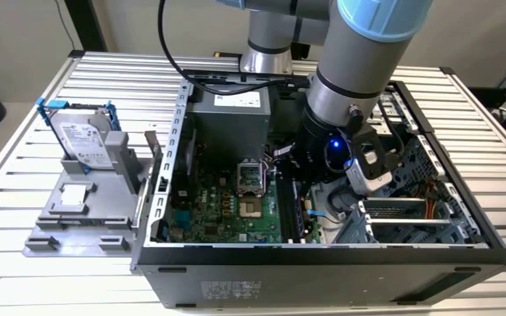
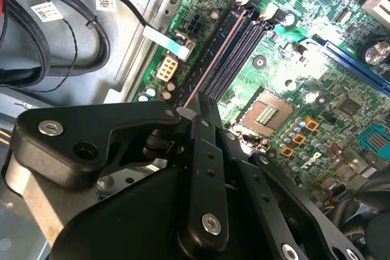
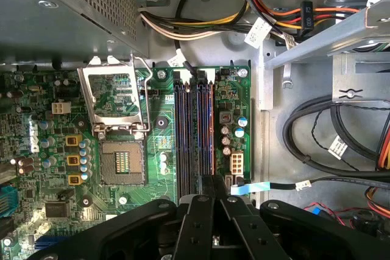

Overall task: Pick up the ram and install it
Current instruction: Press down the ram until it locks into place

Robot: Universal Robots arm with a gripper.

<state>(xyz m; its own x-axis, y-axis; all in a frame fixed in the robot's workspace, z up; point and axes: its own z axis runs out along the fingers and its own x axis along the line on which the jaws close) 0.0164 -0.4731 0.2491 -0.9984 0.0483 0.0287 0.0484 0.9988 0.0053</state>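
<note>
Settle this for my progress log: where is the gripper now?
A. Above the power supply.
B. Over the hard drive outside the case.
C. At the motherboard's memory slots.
C: in the first wrist view the gripper hangs right over the long memory slots on the motherboard.

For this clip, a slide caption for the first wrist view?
Gripper poised over the motherboard's memory slots.

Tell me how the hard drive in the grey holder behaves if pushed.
The hard drive looks like a rigid metal block, so probably stiff and heavy for its size. Standing on edge in the grey holder, it might tip if pushed high. Its blue frame likely flexes more.
</note>
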